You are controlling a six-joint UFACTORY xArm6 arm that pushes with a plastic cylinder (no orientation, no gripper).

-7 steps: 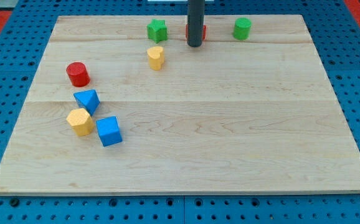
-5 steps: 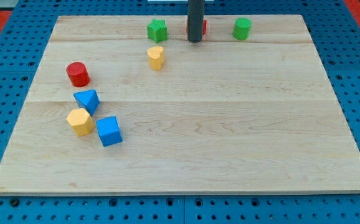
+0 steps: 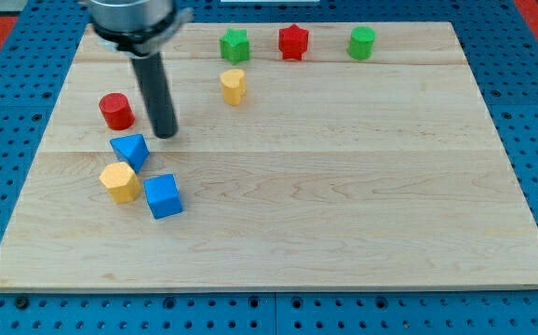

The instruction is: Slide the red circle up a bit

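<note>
- Tip [image 3: 166, 134] resting on the board [image 3: 343, 186], toward the view's left; no gripper fitted, so nothing grasped and nothing clamped.
- Red circle [image 3: 116, 111] sitting just to the view's left of the tip and slightly toward the view's top; narrow gap showing, not touching.
- Blue triangle [image 3: 130, 149] lying just to the view's lower left of the tip, close but apart.
- Yellow block [image 3: 120, 181] sitting farther toward the view's bottom left of the tip, touching or nearly touching the blue triangle.
- Blue cube [image 3: 163, 195] lying straight toward the view's bottom from the tip, just beside the yellow block.
- Yellow heart [image 3: 233, 86] standing to the view's upper right of the tip, well apart.
- Green star [image 3: 235, 45], red star [image 3: 293, 41] and green cylinder [image 3: 362, 42] lining up along the board's top edge, all well to the view's upper right of the tip.
</note>
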